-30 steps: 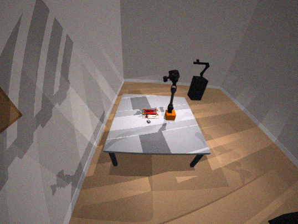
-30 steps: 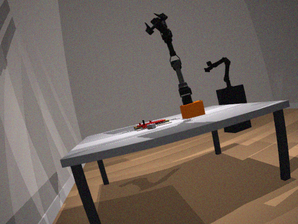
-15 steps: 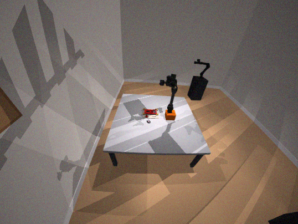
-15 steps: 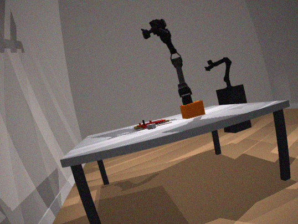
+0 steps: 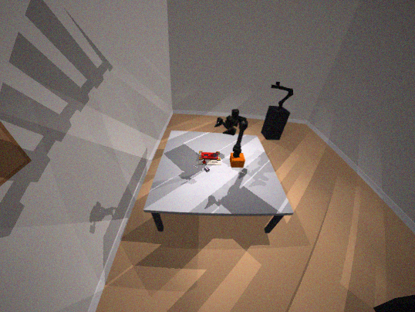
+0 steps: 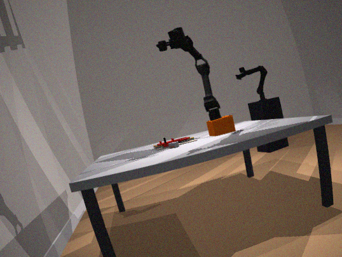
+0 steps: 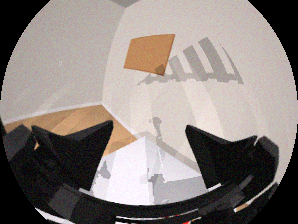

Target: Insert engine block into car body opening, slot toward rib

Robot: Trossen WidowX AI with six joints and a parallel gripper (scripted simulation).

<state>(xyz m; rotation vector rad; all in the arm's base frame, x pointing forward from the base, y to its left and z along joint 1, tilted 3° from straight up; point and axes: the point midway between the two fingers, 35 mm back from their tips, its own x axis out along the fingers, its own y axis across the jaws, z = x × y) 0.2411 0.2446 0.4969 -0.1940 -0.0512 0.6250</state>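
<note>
The red car body [image 5: 210,155] [image 6: 183,140] lies near the middle of the table [image 5: 181,201] [image 6: 95,183], with yellowish parts at its ends. A small grey block [image 5: 207,169] [image 6: 173,145], which looks like the engine block, lies on the table just beside the car body, on its near side. Its slot and the opening with its rib are too small to make out. My gripper [image 5: 221,128] [image 6: 159,46] [image 7: 150,126] is open and empty, high above the table and well away from both. The wrist view shows its fingers wide apart, facing the walls.
A pale flat piece [image 5: 216,162] lies along the near side of the car body. The arm stands on an orange base [image 5: 237,160] [image 6: 221,126] right of the car body. A second black arm stands on a black pedestal [image 5: 275,123] [image 6: 267,109] behind the table.
</note>
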